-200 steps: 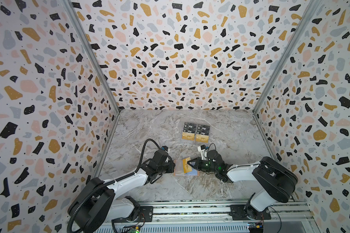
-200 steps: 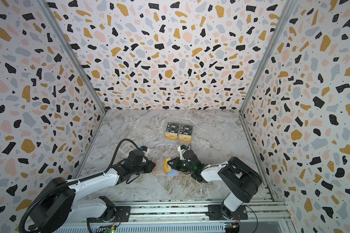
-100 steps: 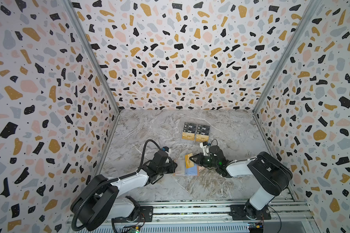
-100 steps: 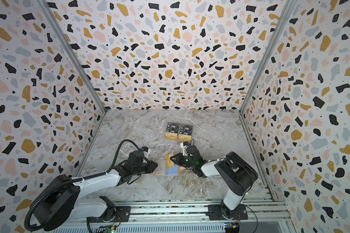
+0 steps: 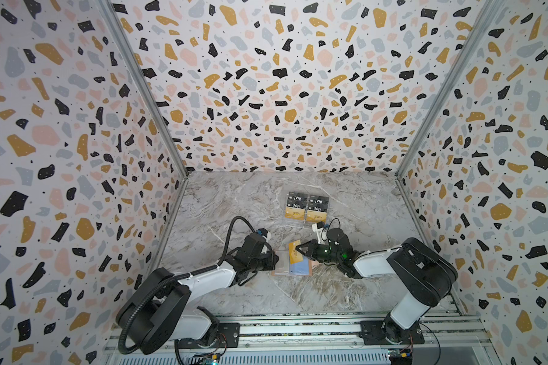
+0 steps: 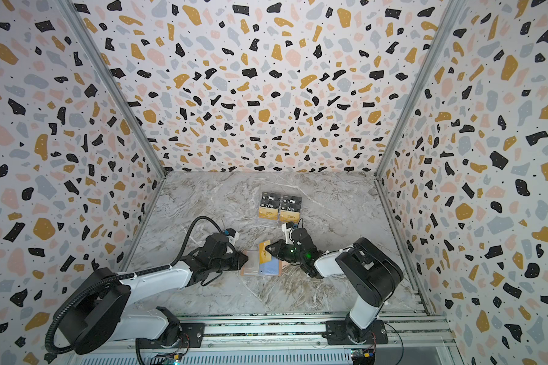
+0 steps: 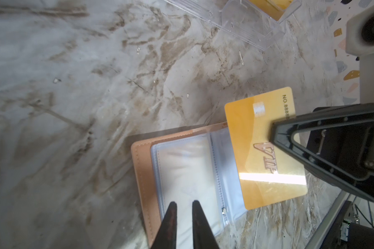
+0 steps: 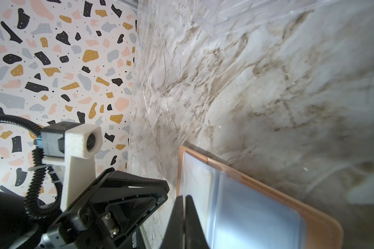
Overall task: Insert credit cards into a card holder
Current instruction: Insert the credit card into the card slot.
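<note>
Glossy gold credit card clamped by right gripper; left gripper narrowly parted over stitched pink card holder. Marble-print tabletop, terrazzo walls.

Watching remotely: both arms white links, bulky black joints. Left arm carries black corrugated cable; right arm shows green lights. Right gripper black, triangular, silver screws.

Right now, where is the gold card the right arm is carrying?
In a top view the gold card is pinched in the right gripper's jaws, held over the right half of the open card holder, on the robot's side of the clear stand.
</note>
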You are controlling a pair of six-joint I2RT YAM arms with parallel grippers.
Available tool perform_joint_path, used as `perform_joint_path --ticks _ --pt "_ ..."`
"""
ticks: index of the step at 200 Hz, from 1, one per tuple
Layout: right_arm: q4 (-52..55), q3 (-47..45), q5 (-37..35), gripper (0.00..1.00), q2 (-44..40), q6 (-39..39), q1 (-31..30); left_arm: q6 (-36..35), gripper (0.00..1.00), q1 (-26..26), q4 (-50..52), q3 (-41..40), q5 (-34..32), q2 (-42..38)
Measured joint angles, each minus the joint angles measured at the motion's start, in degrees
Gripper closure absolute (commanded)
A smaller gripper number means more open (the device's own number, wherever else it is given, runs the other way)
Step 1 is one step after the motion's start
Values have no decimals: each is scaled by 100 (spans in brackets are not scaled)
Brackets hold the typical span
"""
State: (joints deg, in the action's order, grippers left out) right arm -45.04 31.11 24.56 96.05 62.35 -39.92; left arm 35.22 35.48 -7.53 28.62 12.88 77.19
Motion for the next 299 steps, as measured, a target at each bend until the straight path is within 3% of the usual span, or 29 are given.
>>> perform_joint_path --ticks 21,105,299 --pt "-7 2 -37 100 0 20 -33 -81 92 0 2 140 68 168" --pt "-363 -166 -35 100 216 20 -52 -140 93 0 17 210 111 586" --pt "-857 -461 26 100 461 382 -238 -42 93 0 -205 -55 114 481"
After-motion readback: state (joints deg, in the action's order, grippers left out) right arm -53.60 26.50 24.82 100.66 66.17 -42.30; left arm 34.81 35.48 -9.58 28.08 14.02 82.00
